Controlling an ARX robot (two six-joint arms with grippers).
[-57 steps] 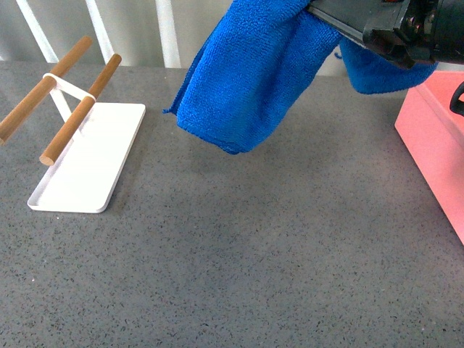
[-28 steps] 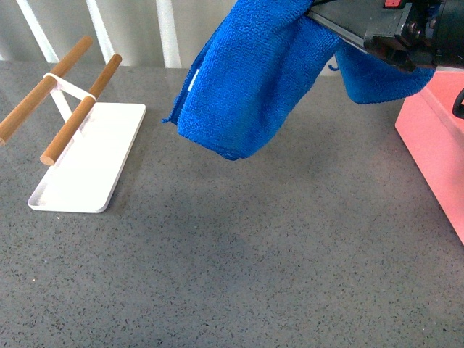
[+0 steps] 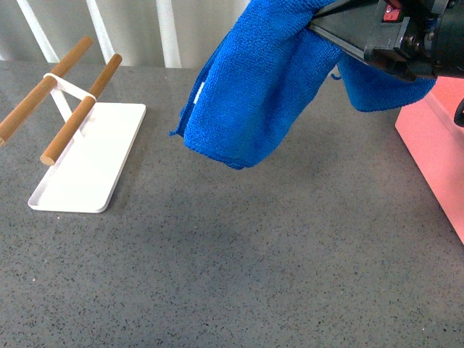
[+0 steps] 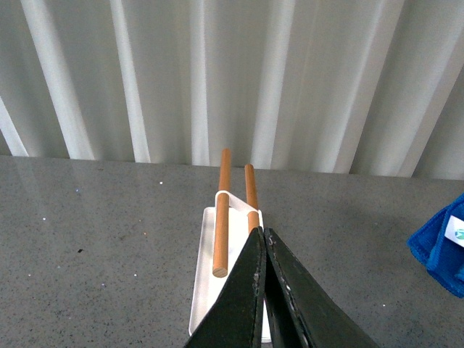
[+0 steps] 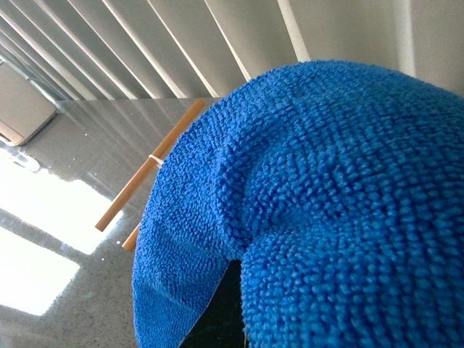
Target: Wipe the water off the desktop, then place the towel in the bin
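A pale slatted wall (image 3: pixel 167 32) backs the broad dark grey speckled stone-like surface (image 3: pixel 254 275), on which I can make out no puddle. At 9 o'clock in the front view stands the flat white tray-stand (image 3: pixel 87 159) with its two wooden rods (image 3: pixel 80 109). The left wrist view shows the left claw (image 4: pixel 261 238) above it, jaws pressed together on nothing.

At 12 to 1 o'clock the large bright blue fluffy microfibre towel (image 3: pixel 254 94) hangs clear of the surface, pinched by the right claw (image 3: pixel 330 32), whose dark fingers disappear into its folds. The right wrist view is filled with blue pile. At 3 o'clock lies the salmon-pink rectangular plastic bin (image 3: pixel 435 152), its near wall just beside the towel's trailing flap.

Over the last second the towel has drifted toward 3 o'clock. Its left edge has pulled further from the stand, its hanging fold sits a little lower in the frame, and the cloth has turned enough to show its small white label (image 3: pixel 199 90), hidden a second ago. The stand and bin have not moved.

I judge the wiping finished and the carry to the bin under way. The bulk of the cloth is not yet over the bin.
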